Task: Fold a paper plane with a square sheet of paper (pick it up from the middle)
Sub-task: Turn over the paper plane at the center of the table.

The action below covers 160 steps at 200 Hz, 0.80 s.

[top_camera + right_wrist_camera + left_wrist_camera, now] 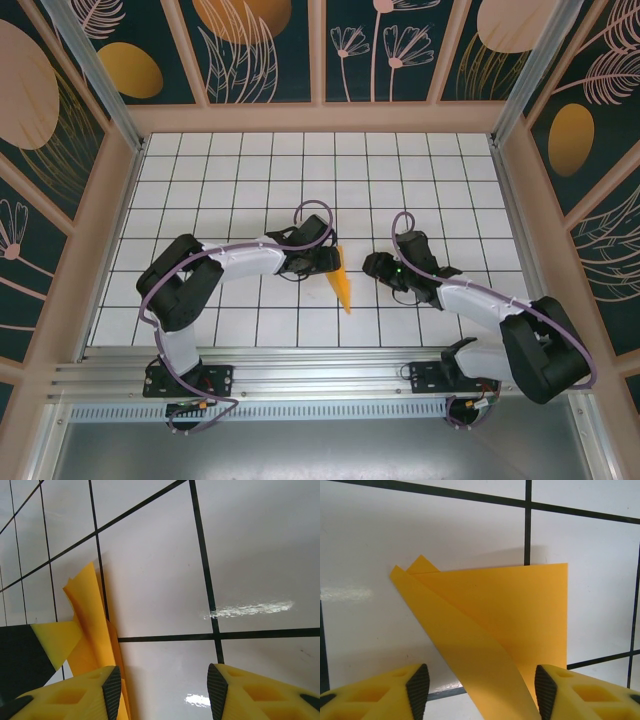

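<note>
The orange-yellow sheet, folded into a slim pointed paper plane, lies on the white grid table between the two arms, its tip toward the near edge. My left gripper is at its wide end on the left. In the left wrist view a raised flap of the paper plane stands between the open fingers of the left gripper, close to the right pad. My right gripper hovers just right of the paper. It is open over bare tile, and the paper plane lies outside its left finger.
Black grid lines cross the white table. Patterned dark walls and wooden frame posts enclose it on three sides. A metal rail carrying both arm bases runs along the near edge. One yellow finger of the left gripper shows in the right wrist view.
</note>
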Tool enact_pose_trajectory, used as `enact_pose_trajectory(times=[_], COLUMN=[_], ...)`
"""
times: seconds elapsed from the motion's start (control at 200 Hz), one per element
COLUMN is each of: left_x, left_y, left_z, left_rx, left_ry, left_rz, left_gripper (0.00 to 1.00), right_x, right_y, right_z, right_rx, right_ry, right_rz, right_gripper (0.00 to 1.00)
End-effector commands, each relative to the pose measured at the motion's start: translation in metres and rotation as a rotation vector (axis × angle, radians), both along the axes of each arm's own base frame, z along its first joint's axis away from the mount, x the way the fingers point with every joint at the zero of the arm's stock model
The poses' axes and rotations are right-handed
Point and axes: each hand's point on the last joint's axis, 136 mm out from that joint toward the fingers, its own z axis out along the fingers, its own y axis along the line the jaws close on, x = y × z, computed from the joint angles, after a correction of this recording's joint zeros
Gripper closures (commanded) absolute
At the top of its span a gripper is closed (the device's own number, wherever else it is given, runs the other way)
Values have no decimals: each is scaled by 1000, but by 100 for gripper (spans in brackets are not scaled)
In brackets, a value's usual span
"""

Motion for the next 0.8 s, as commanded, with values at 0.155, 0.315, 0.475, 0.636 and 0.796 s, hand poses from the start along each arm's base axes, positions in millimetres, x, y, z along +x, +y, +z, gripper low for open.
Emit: enact_pose_trajectory(times=[0.155, 0.315, 0.475, 0.636, 0.796], left_x=[-1, -5, -9, -13, -16], left_y=[3, 8, 14, 25, 28], left_z=[3, 5, 11, 18, 19], left_rx=[9, 3, -18, -39, -69], left_ry=[-20, -24, -41, -76, -106], left_rz=[3, 10, 29, 50, 52], left_gripper=[51, 68, 80, 96, 100], right_x=[1, 1, 0, -5, -16], right_y=[-1, 4, 18, 35, 57], right_z=[1, 4, 14, 24, 33], right_rx=[18, 41, 100, 146, 167], right_ry=[-6, -15, -46, -80, -114], right_rz=[-16, 3, 60, 145, 260], right_gripper=[48, 48, 48, 48, 48])
